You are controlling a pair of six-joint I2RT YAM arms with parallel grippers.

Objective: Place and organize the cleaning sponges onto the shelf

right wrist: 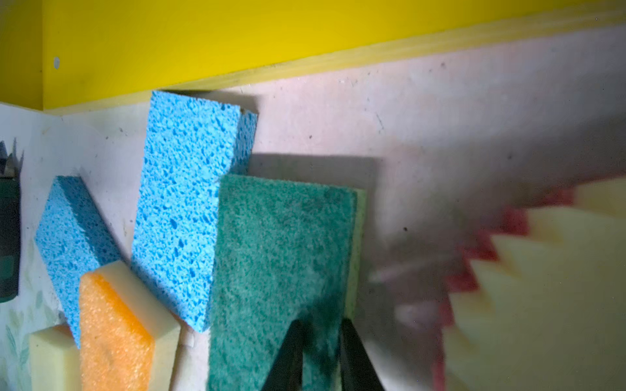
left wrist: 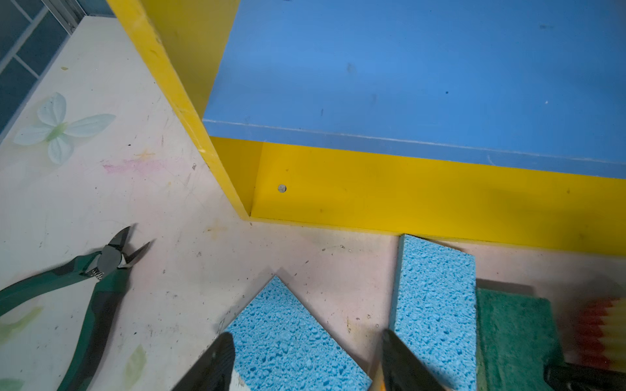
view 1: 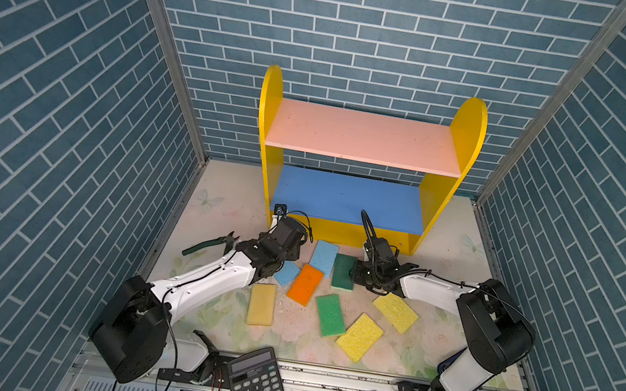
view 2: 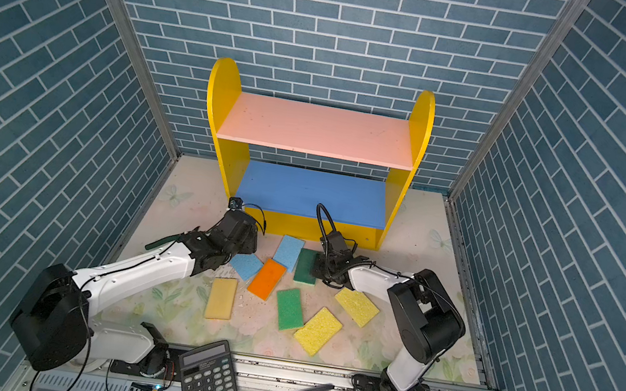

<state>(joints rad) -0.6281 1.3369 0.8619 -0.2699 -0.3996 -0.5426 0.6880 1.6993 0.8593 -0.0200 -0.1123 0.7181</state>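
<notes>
The right end effector is seen closing on one end of the dark green sponge, on the counter just before the shelf; the left end effector is seen released above a light blue sponge. The foam is judged light and squashy, best pinched across its thin edges

Floral table: shelf, sponges, cutters

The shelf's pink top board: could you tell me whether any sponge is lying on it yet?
No, the pink top board is bare in a top view; the sponges, like the orange sponge, lie on the table.
</notes>
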